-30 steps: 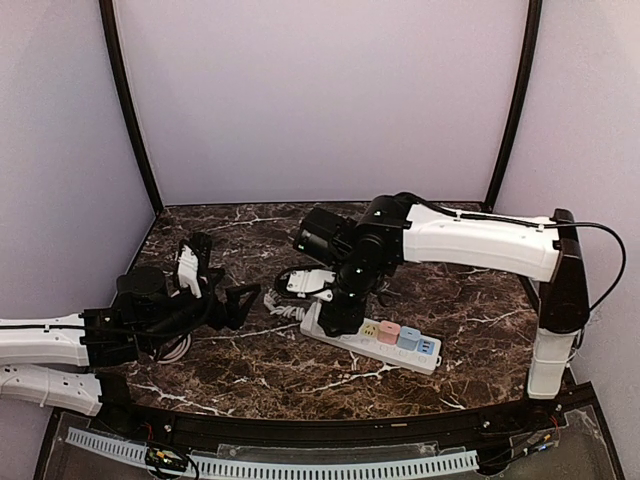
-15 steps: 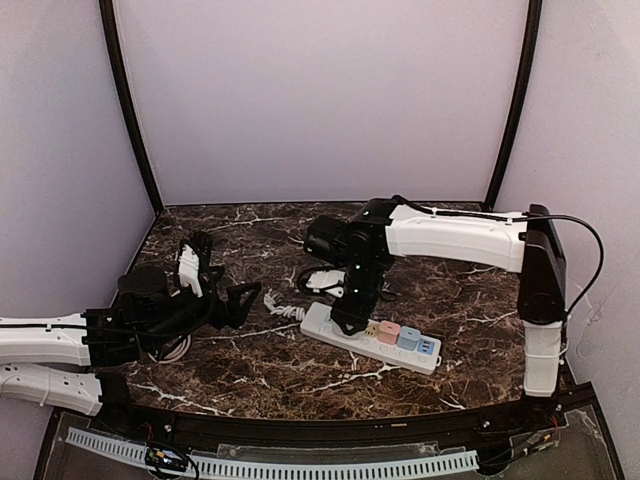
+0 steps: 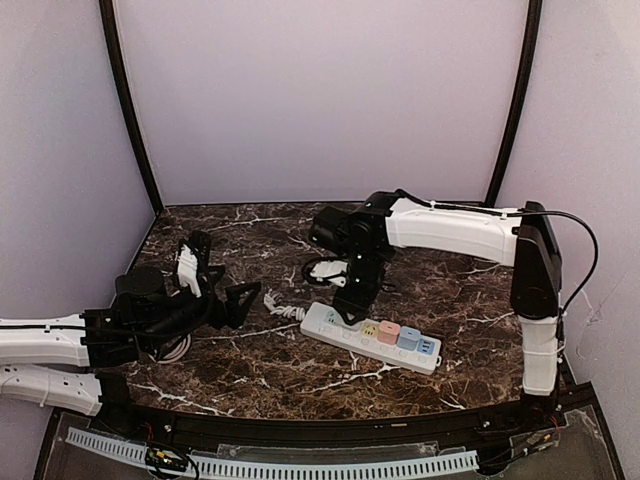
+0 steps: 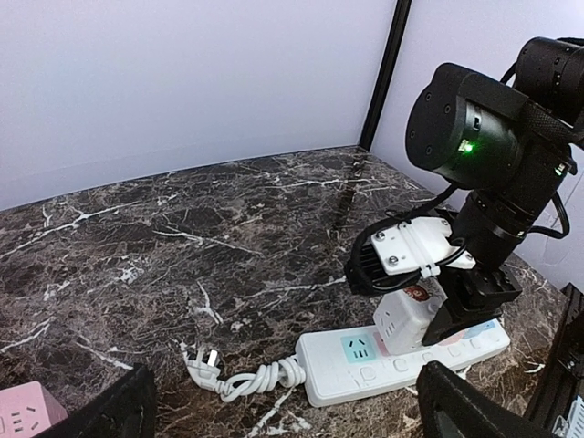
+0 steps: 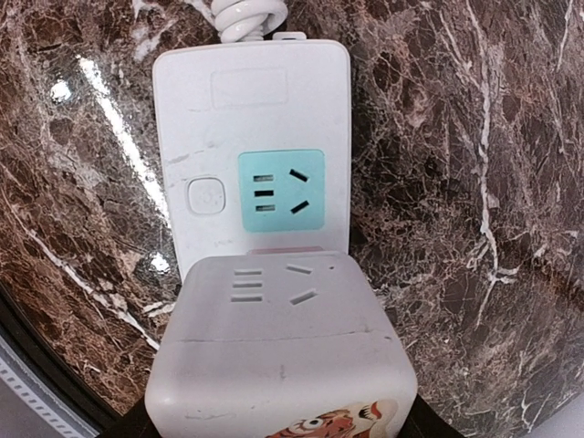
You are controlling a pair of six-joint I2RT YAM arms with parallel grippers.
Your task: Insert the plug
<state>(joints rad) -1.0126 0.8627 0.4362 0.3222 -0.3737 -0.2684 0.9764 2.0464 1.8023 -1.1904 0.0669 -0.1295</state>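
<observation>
A white power strip (image 3: 345,327) lies on the marble table, also seen in the left wrist view (image 4: 365,383) and the right wrist view (image 5: 251,100). My right gripper (image 3: 350,308) is shut on a white cube plug (image 4: 406,321) with a tiger sticker (image 5: 274,338). It holds the plug upright on the socket beside the teal socket (image 5: 281,189), at the strip's left end. How deep the prongs sit is hidden. My left gripper (image 3: 238,300) is open and empty, left of the strip, its fingers (image 4: 123,415) at the frame's bottom corners.
Pink and blue (image 3: 409,339) cube adapters stand in the strip's right sockets. The strip's white cord (image 4: 246,379) lies knotted to its left, ending in a plug (image 4: 203,360). A pink cube (image 4: 23,415) lies near my left gripper. Enclosure walls surround the table.
My right arm has drawn back and stands more upright over the strip's left end, still holding the white plug. The left arm has not moved.
</observation>
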